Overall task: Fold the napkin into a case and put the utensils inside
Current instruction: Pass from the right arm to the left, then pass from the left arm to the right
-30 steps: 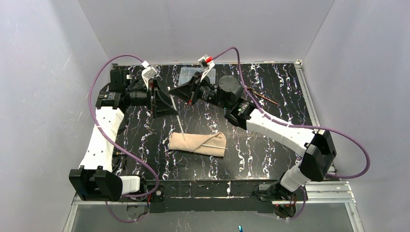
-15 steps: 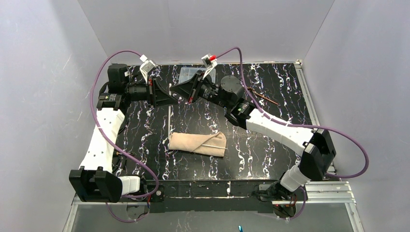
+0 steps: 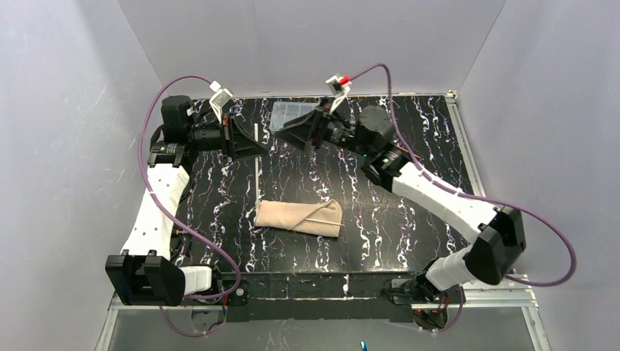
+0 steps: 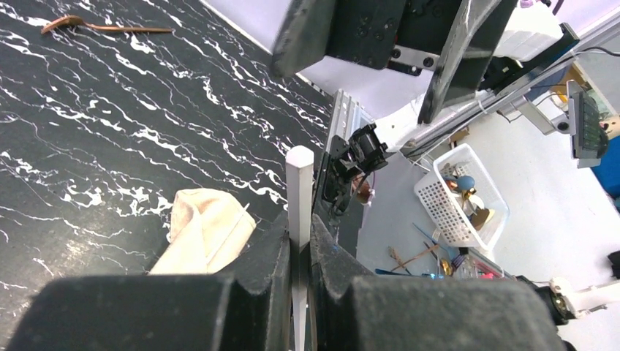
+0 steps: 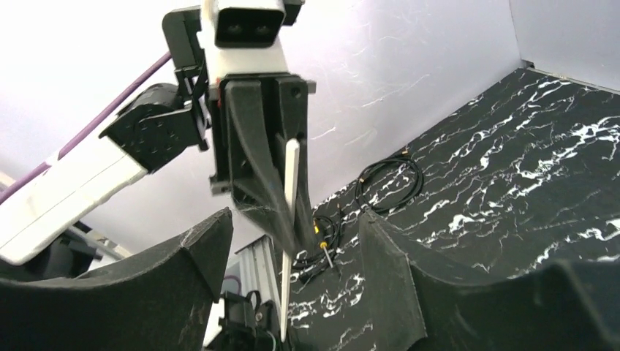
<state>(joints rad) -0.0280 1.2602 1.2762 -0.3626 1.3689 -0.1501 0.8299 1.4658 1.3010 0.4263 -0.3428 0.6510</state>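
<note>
The napkin [image 3: 298, 216] lies folded as a narrow beige case at mid-table, and one thin utensil [image 3: 320, 219] pokes out of its right end. My left gripper [image 3: 247, 144] is shut on a long, pale, slim utensil [image 3: 256, 168] that hangs upright behind the case. In the left wrist view that utensil [image 4: 300, 183] is pinched between the jaws of this gripper [image 4: 298, 238], with the napkin [image 4: 205, 230] below. My right gripper [image 3: 294, 132] stands open a short way to the right of it, empty. In the right wrist view, the held utensil [image 5: 291, 190] shows between the open fingers [image 5: 208, 241]. A copper spoon [image 4: 88, 26] lies far off.
A clear plastic compartment box [image 3: 287, 111] sits at the back of the table behind the right gripper. A black cable [image 5: 387, 179] lies coiled by the left wall. A white basket [image 4: 460, 194] stands on the floor beyond the table's metal front rail [image 4: 342, 124].
The pale utensil has passed from the right gripper to the left. The left gripper shut on it, then the right gripper opened and drew back to the right.
</note>
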